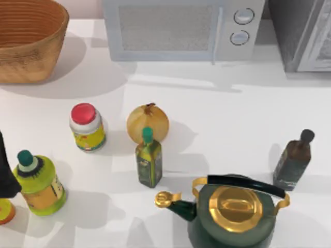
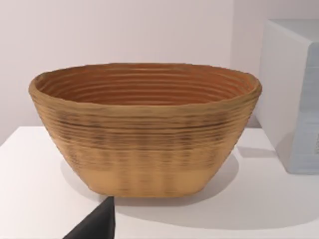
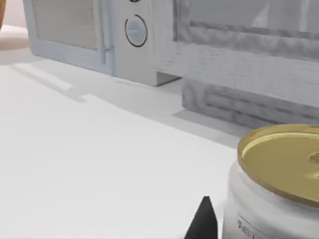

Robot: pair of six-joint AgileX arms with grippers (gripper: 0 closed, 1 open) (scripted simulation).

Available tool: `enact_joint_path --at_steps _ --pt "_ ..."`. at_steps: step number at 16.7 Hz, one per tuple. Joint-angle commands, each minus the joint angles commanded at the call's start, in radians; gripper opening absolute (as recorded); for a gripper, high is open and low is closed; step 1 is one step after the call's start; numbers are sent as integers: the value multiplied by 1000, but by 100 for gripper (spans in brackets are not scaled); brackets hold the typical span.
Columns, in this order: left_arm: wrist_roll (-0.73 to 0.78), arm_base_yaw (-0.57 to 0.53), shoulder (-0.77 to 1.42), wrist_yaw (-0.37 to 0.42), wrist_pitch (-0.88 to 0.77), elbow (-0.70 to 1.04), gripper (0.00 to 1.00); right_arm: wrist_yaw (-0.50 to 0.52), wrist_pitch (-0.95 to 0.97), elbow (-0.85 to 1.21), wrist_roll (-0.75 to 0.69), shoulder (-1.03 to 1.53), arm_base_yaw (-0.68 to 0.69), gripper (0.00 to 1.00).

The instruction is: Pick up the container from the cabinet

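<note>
Just in front of the large dark-grey speckled cabinet (image 3: 239, 104) with its pale framed door, found the squat white container (image 3: 269, 209) with a flat gold metal lid, close beside the right gripper (image 3: 204, 221). Could not tell whether clamped, released or already grasping it. Judged rigid, fairly light, smooth-walled and so rather slippery; lid possibly loose. Best taken across the white body just below the lid's rim, never by the lid. Noted the left gripper (image 2: 97, 224) parked well away from the cabinet, facing a woven tan basket (image 2: 144, 134).
</note>
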Motion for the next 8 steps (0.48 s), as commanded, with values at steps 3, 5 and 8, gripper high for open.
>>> enact_joint_path --at_steps 3,5,8 --pt "0 0 0 0 0 0 100 0 0 0 0 0 0 23" --pt "0 0 0 0 0 0 100 0 0 0 0 0 0 38" --pt "0 0 0 0 0 0 100 0 0 0 0 0 0 60"
